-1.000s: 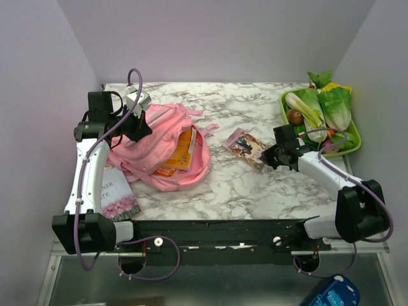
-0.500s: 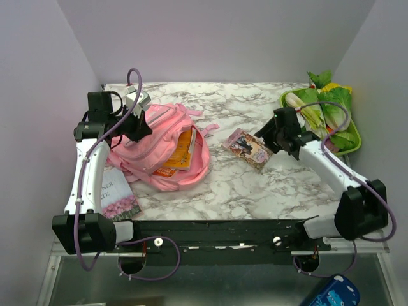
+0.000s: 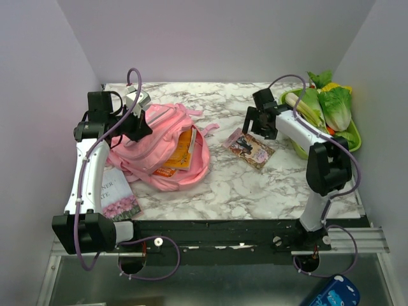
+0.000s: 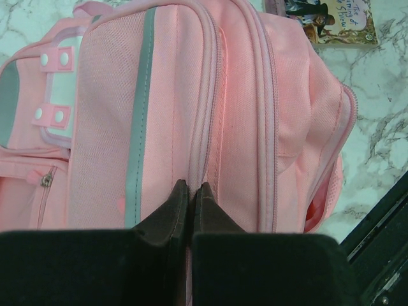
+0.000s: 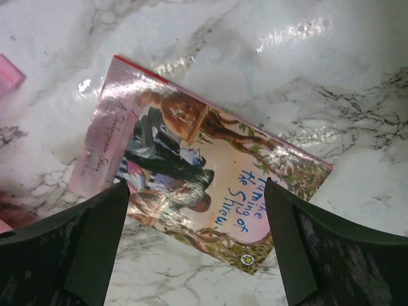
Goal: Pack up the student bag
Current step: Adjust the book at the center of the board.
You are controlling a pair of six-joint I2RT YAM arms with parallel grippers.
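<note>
The student bag (image 3: 145, 156) lies left of centre (mouth agape, orange books (image 3: 180, 152) inside). The left gripper (image 4: 189, 186) pinches its seam tight, while the right gripper (image 3: 258, 122) hangs spread wide above a picture book (image 3: 248, 148).

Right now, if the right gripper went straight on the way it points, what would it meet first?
Probably the picture book, flat on the table, directly ahead of the open right gripper.

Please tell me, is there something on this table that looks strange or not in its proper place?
Yes. A green tray of vegetables sits at the far right corner, odd beside school things. Also, an orange book sticks out of the open student bag, not fully inside.
</note>
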